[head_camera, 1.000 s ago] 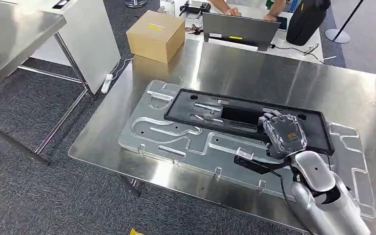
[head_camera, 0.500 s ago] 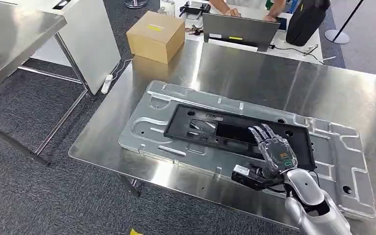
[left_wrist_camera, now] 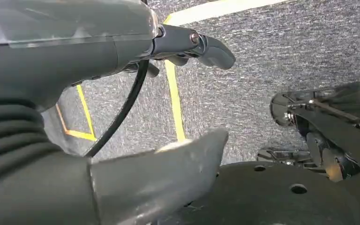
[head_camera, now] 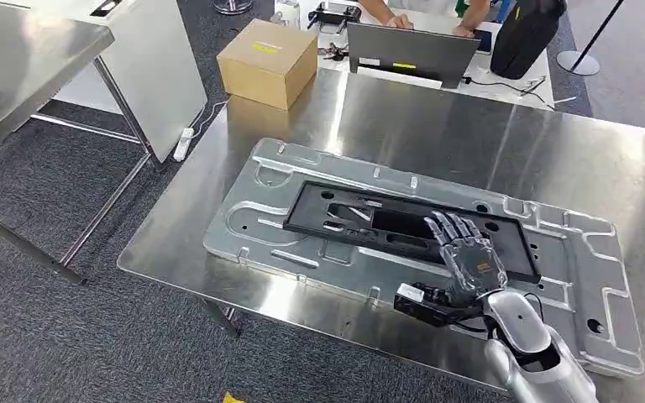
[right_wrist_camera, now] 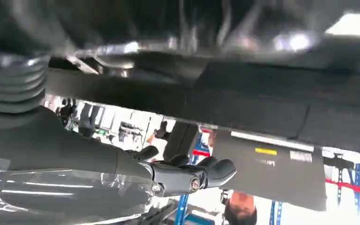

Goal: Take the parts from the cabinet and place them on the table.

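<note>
The steel table (head_camera: pixel 487 143) carries the big silver stamped plate (head_camera: pixel 302 252), and the black frame part (head_camera: pixel 344 220) now lies flat on it, where a second ago it was tilted up under the right hand (head_camera: pixel 469 259). That hand has let go: its fingers are spread and flat above the frame's near edge, holding nothing. To me this part looks delivered. The left hand (left_wrist_camera: pixel 122 117) hangs over the carpet with loose fingers, empty.
</note>
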Robot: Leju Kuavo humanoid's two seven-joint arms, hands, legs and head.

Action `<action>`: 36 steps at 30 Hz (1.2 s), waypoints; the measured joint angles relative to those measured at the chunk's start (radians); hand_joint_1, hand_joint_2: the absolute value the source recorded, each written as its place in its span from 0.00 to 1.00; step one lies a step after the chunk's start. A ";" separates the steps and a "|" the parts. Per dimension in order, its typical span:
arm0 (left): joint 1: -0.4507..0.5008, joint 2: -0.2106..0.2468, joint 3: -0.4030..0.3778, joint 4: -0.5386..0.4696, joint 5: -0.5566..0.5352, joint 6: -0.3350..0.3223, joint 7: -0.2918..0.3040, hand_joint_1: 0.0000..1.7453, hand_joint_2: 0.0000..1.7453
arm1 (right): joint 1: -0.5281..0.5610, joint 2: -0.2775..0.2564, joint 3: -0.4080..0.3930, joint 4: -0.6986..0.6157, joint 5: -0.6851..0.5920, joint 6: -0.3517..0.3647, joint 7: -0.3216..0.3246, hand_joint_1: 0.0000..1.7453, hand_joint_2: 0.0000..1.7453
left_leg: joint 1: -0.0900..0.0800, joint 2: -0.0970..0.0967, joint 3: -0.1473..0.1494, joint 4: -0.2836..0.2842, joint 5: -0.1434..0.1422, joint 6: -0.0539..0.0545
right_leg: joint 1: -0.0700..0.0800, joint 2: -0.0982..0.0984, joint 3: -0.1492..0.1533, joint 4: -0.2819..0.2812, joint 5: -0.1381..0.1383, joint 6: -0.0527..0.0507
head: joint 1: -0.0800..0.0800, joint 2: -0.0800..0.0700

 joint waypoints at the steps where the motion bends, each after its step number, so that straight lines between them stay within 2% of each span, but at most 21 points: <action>1: 0.000 -0.001 -0.001 0.000 0.000 0.000 0.000 0.00 0.00 | 0.000 0.000 0.000 0.000 0.005 -0.005 0.002 0.00 0.00 | 0.000 0.000 0.000 0.000 0.000 0.000 | 0.000 0.000 0.000 0.000 0.000 0.000 | 0.000 0.000; 4: 0.001 -0.002 -0.005 0.000 0.004 0.000 0.001 0.00 0.00 | 0.001 0.001 -0.003 -0.040 0.053 -0.055 0.016 0.00 0.00 | 0.000 0.000 0.000 0.000 0.000 0.000 | 0.000 0.000 0.000 0.000 0.000 0.000 | 0.000 0.000; 7: 0.001 -0.002 -0.006 0.000 0.009 0.001 0.001 0.00 0.00 | -0.001 0.005 -0.007 -0.089 0.068 -0.054 0.030 0.00 0.00 | 0.000 0.000 0.001 0.000 0.000 0.000 | 0.000 0.000 0.000 0.000 0.000 0.000 | 0.000 0.000; 13: 0.003 -0.003 -0.017 0.000 0.021 0.014 0.006 0.00 0.00 | 0.000 0.007 -0.024 -0.229 0.097 -0.133 0.022 0.00 0.00 | 0.000 0.000 0.001 0.000 0.000 0.000 | 0.000 0.000 0.001 0.000 0.000 0.000 | 0.000 0.000; 21: 0.004 -0.006 -0.036 0.000 0.028 0.019 0.024 0.00 0.00 | 0.001 0.008 -0.027 -0.421 0.103 -0.174 0.002 0.00 0.00 | 0.000 0.000 0.001 0.000 0.000 0.000 | 0.000 0.000 0.001 0.000 0.000 0.000 | 0.000 0.000; 30: 0.004 -0.007 -0.052 0.000 0.034 0.018 0.047 0.00 0.00 | 0.004 0.007 -0.026 -0.484 0.106 -0.187 -0.006 0.00 0.00 | -0.001 0.000 0.001 0.001 -0.001 0.000 | -0.001 0.000 0.001 0.000 0.000 0.000 | 0.000 0.000; 36: 0.004 -0.007 -0.068 0.000 0.034 0.015 0.063 0.00 0.00 | 0.011 -0.015 -0.026 -0.499 0.092 -0.185 -0.004 0.00 0.00 | -0.005 0.000 0.001 0.005 -0.006 0.006 | -0.006 0.000 0.003 -0.001 -0.002 0.004 | 0.000 0.000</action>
